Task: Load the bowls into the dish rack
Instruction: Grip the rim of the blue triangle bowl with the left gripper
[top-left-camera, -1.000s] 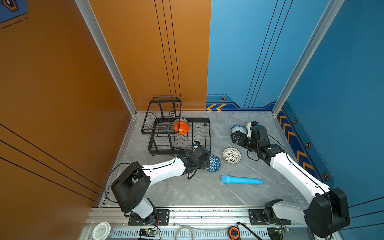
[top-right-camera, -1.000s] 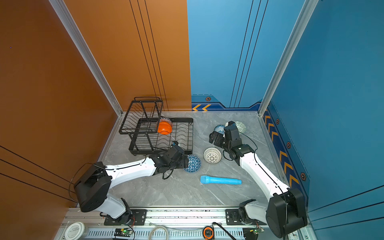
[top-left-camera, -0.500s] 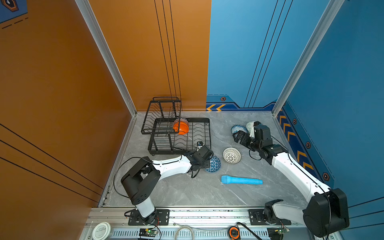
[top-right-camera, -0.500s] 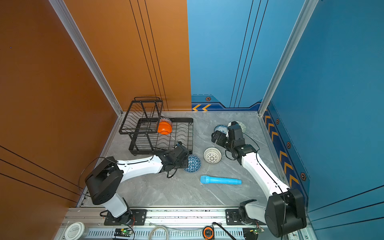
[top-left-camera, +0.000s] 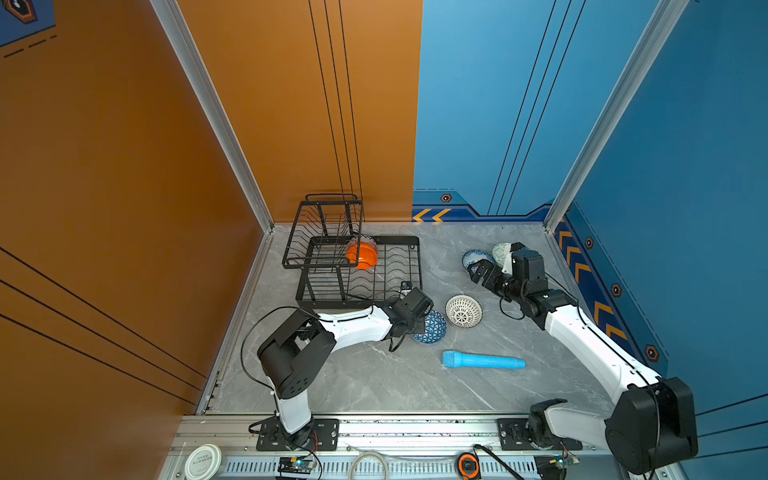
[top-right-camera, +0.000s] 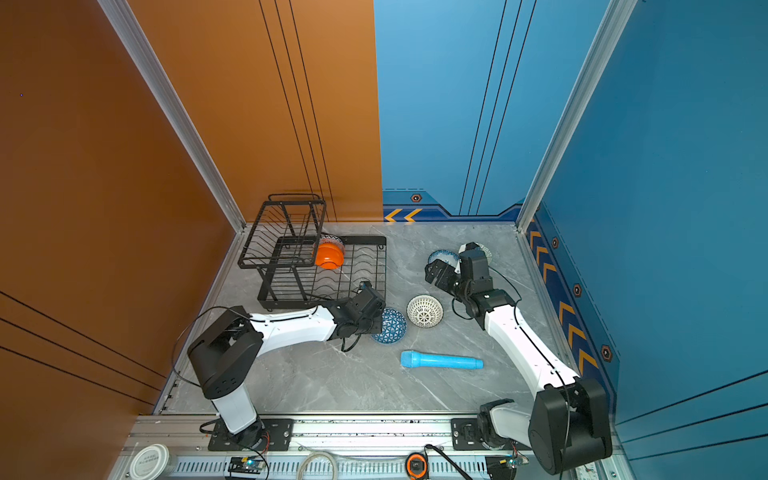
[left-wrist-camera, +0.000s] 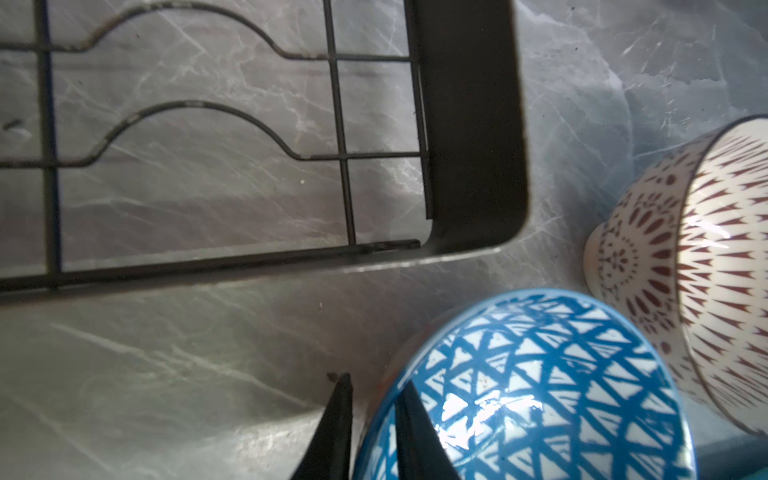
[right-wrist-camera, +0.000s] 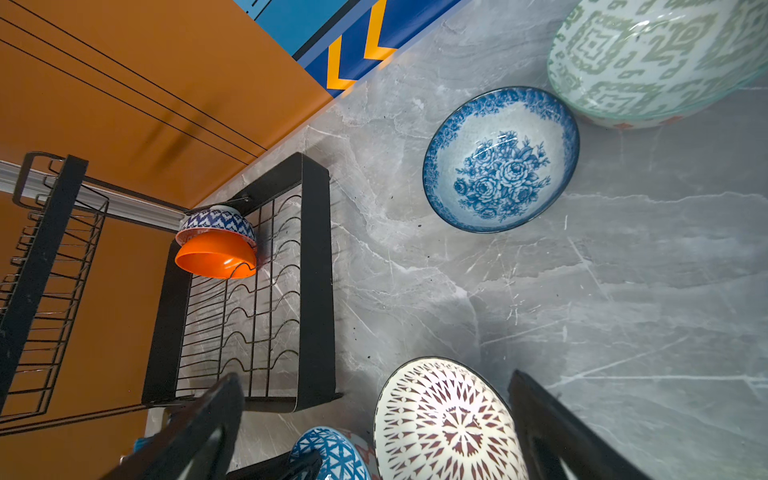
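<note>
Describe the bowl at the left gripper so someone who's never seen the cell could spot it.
Find the black wire dish rack by the orange wall. Just off its near right corner lies a round bowl with a blue triangle lattice, its rim pinched by the left gripper. The white dark-dotted bowl beside it has no blue.

The marbled table was occupied by a dish rack, a blue triangle bowl at the left fingers, a dotted bowl just beside them, a floral bowl and green bowl near the right fingers, and a blue cylinder.
</note>
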